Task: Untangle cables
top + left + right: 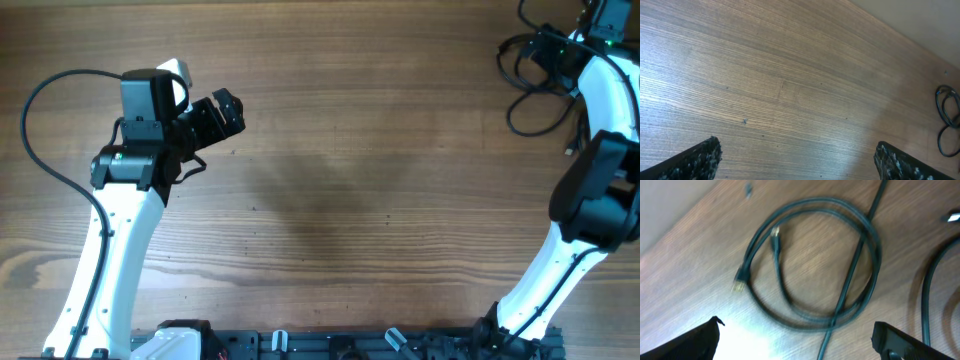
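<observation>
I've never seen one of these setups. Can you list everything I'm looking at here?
table: one, brown wood grain, fills every view.
cables: several, exact count unclear, thin black, looped at the table's far right corner; one lies in a round coil, plug ends showing.
base rail: one, black, along the near edge.
left arm: one, white with black joints, left side.
right arm: one, white and black, reaching over the cables.
left gripper: one, black, open over bare wood.
right gripper: one, black, open above the coil, holding nothing.
</observation>
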### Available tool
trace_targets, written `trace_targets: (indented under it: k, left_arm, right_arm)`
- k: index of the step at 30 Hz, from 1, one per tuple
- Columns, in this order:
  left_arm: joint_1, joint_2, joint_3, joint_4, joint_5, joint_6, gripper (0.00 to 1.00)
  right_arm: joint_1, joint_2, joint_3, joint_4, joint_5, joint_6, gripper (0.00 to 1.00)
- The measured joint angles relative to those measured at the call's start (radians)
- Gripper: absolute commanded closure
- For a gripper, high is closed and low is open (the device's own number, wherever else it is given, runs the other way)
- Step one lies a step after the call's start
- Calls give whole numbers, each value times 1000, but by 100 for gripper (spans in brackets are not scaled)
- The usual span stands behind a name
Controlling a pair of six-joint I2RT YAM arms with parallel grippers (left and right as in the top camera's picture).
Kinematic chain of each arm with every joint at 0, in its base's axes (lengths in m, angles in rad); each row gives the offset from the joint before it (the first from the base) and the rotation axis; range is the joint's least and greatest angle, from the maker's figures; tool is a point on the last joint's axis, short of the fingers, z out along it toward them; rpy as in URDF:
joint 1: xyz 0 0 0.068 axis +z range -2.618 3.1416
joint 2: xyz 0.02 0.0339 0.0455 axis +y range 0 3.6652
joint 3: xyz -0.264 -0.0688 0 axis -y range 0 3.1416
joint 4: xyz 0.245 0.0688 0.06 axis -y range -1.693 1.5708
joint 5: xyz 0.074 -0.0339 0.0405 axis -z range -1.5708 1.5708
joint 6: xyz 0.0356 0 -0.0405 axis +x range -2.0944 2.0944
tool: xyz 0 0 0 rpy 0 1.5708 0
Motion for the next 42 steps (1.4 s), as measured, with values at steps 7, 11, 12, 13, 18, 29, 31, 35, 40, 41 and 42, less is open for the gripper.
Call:
trace_targets:
  k: [7,11,12,13,18,29,31,35,40,41,42]
  left_arm:
    - [0,5,0,-8,0,0,0]
    - [0,5,0,-8,0,0,0]
    - [0,5,0,-8,0,0,0]
    - [0,5,0,-9,0,0,0]
    - [0,5,0,-8,0,0,0]
    - [0,5,0,-8,0,0,0]
    - [0,5,0,-8,0,0,1]
    - [0,5,0,-8,0,-1,0]
    - [0,5,0,-8,0,-1,0]
    - [0,5,0,-8,-1,-1,0]
    - [0,5,0,-8,-1,-1,0]
  right_arm:
    - [22,-340,2,-271,-197,-174,0]
    - [130,-518,5,-420,-266,-278,0]
    - [171,-552,5,-454,-272,-294,0]
    - [213,-583,5,-471,-275,-307,0]
    - [409,-745,5,-547,-280,-329,0]
    - [439,-816,5,-569,-224,-157,0]
    - [439,-816,5,-571,-196,-135,0]
    - [439,-826,5,-565,-118,-118,0]
    - [437,-963,-195,-197,-17,-171,0]
    - [433,-1011,-276,-103,-13,-182,0]
    - [425,-1051,-347,-23,-9,-188,0]
